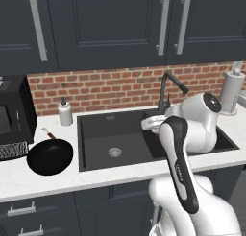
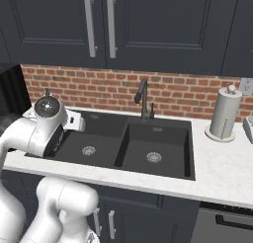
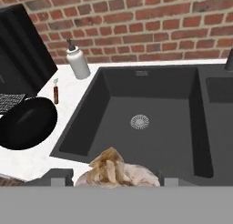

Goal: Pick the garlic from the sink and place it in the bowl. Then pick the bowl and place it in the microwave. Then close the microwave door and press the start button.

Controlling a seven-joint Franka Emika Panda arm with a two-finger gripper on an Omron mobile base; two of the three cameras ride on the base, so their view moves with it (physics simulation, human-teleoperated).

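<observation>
One garlic (image 3: 116, 172) bulb, one black bowl (image 1: 50, 157) and one microwave (image 1: 14, 116) are in sight. The tabletop (image 2: 225, 168) carries one sink (image 2: 133, 145) with two basins and two round drains, plus one faucet (image 2: 143, 99). There is also one soap dispenser (image 1: 65, 112) and one paper-towel roll (image 2: 224, 114), below three upper cabinet handles.

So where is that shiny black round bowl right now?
The shiny black round bowl sits on the white counter left of the black sink, just in front of the black microwave.
</observation>
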